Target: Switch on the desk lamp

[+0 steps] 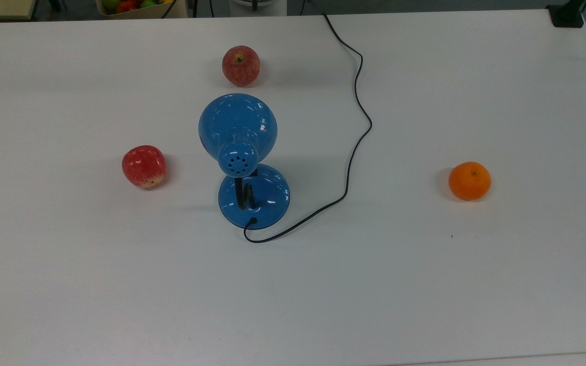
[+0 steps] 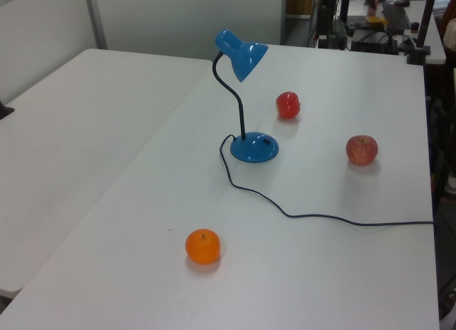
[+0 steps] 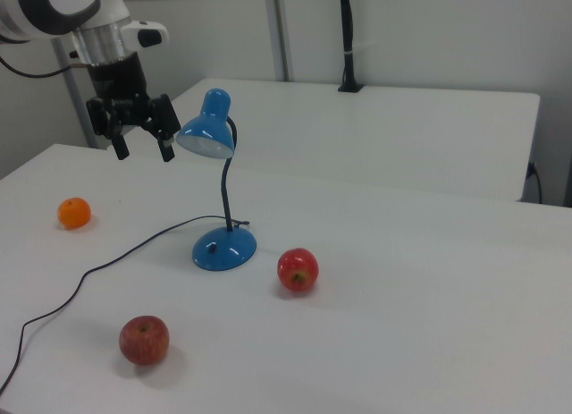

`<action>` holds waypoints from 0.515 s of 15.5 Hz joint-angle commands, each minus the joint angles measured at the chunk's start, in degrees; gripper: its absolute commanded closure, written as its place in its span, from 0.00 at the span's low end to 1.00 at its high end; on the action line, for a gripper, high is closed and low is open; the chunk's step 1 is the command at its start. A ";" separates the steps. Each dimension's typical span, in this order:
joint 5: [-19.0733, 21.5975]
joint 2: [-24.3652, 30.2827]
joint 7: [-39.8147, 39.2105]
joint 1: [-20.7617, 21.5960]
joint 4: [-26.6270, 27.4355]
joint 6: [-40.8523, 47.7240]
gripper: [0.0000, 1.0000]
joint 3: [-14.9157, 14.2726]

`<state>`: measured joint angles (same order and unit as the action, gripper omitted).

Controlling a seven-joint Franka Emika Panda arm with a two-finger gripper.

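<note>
In the right view, the gripper (image 3: 142,148) hangs in the air at the upper left, above the white tabletop (image 3: 402,298). Its two black fingers (image 3: 166,148) are spread apart and hold nothing. The gripper is level with the lamp shade and just to the right view's left of it, without touching it.

Below the gripper, near the right view's left edge, an orange (image 3: 74,213) rests on the tabletop. A dull red apple (image 3: 144,340) lies nearer the camera, beside the thin black cord (image 3: 107,260) that snakes across the surface to the lamp base.

The desk lamp (image 3: 217,181) stands upright near the middle of the tabletop. Its round blue base sits flat, its black neck curves upward, and its blue dome shade tilts downward toward the gripper side. In the top view, vent holes show on the cap of the desk lamp (image 1: 239,152), and the cord (image 1: 359,107) leaves the base and runs to the far edge.

To the right view's right of the base, a bright red apple (image 3: 298,270) lies close by, apart from the base.
</note>
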<state>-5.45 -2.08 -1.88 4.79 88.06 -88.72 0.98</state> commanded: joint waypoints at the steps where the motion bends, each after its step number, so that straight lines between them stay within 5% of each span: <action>1: 0.53 1.12 -0.31 -0.04 1.67 0.12 0.00 -0.19; 8: 0.53 0.94 -0.75 -0.04 1.67 0.22 0.00 -0.19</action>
<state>-5.45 -2.12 -1.88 4.75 88.56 -88.68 0.98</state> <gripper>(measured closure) 0.000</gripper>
